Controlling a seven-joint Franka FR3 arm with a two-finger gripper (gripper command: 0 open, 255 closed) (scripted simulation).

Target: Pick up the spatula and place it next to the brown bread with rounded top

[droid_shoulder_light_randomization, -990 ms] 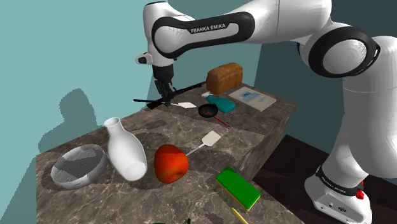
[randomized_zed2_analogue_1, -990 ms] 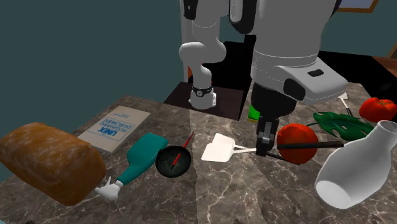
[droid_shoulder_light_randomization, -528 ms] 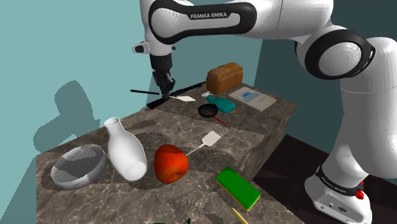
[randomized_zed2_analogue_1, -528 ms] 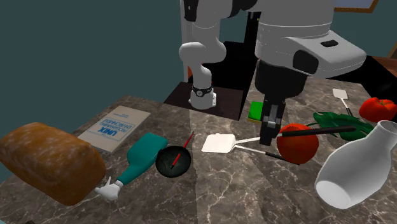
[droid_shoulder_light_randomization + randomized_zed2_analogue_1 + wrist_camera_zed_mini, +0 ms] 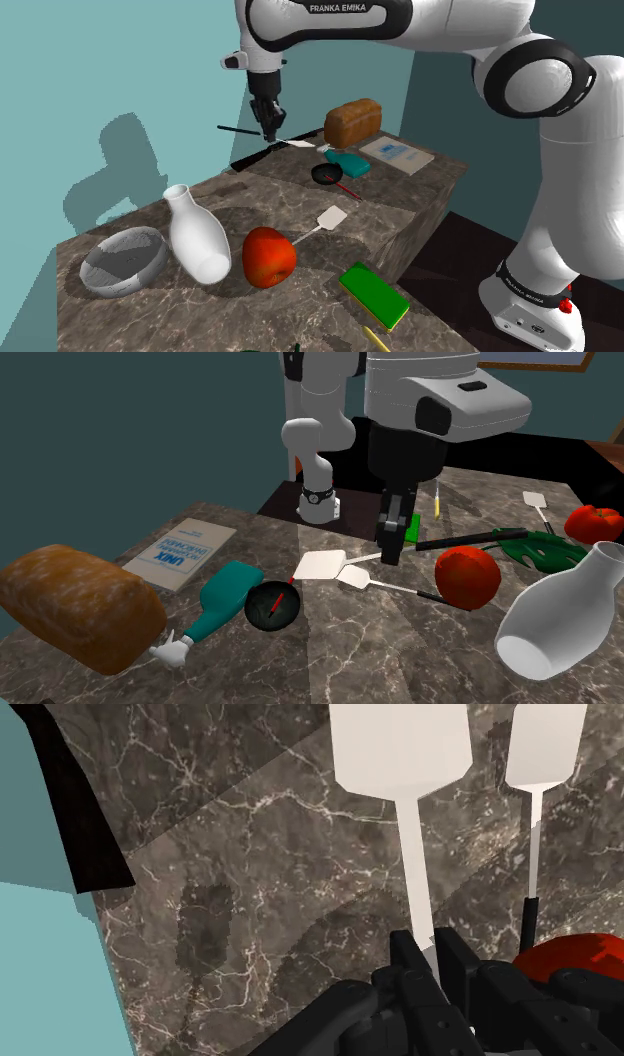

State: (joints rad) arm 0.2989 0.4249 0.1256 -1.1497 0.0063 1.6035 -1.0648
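We have the gripper [image 5: 389,555] pinched on the spatula [image 5: 318,564], fingers [image 5: 405,966] clamping the white shaft just behind the blade. The spatula is clear of the marble counter [image 5: 330,652] and roughly level. Its white blade points toward the bread side, and its black handle sticks out the other way, above the tomato [image 5: 467,576]. We see a second spatula [image 5: 356,579] lying flat on the counter just below the held one, its shaft running toward the tomato. The brown loaf [image 5: 75,607] sits at the opposite end of the counter from the white vase [image 5: 560,614]. In the second exterior view the held blade hangs just beside the small black frying pan [image 5: 273,605]. The pan and the teal bottle [image 5: 225,597], which lies on its side, sit between blade and loaf. Blade and loaf are apart, not touching. A booklet [image 5: 180,555] lies flat near the loaf.
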